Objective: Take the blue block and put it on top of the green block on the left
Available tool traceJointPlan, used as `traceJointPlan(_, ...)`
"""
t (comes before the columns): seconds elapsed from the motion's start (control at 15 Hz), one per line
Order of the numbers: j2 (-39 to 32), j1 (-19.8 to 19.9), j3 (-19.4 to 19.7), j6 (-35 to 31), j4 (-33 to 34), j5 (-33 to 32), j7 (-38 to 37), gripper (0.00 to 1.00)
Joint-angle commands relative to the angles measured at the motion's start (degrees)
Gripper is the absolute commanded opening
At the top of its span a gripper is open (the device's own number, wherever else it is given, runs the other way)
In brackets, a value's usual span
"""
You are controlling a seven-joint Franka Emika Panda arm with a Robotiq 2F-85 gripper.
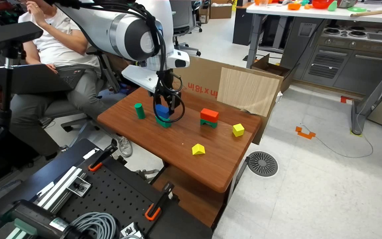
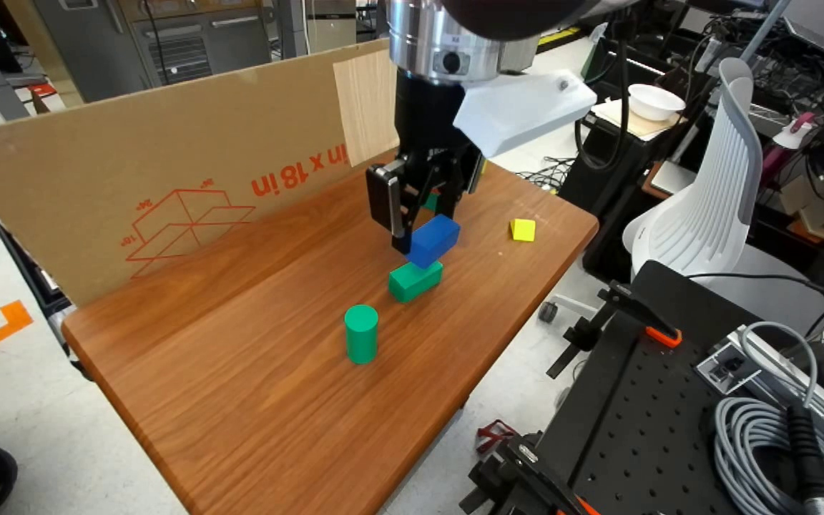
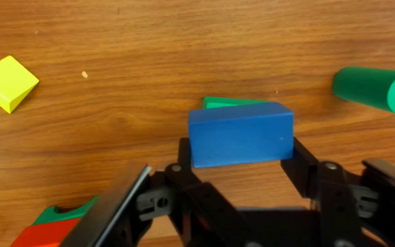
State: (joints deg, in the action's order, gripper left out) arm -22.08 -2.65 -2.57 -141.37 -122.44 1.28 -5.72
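Blue block is pinched in your tool over the green block, contact unclear, so you seem at the placing step: line it up, settle it gently, then let go.

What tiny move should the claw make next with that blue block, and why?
Probably lower the claw slightly without letting go: the wrist view shows the blue rectangular block pinched at its ends, and both exterior views show it over the green rectangular block. I can't tell whether the two touch, so easing down before release seems safest.
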Motion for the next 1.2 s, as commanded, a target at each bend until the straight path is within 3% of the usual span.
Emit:
traceJointPlan(0.0, 0.6, -1.8, 1.5, -5.7, -2.5, -1.1, -4.7, 0.42)
traceJointPlan(1.07, -1.3, -5.6, 3.9, -6.6, -2.3, -4.8, -13.6, 0.42)
traceJointPlan(1.13, -1.5, -5.7, 4.0, -6.6, -2.3, -5.1, -13.9, 0.63)
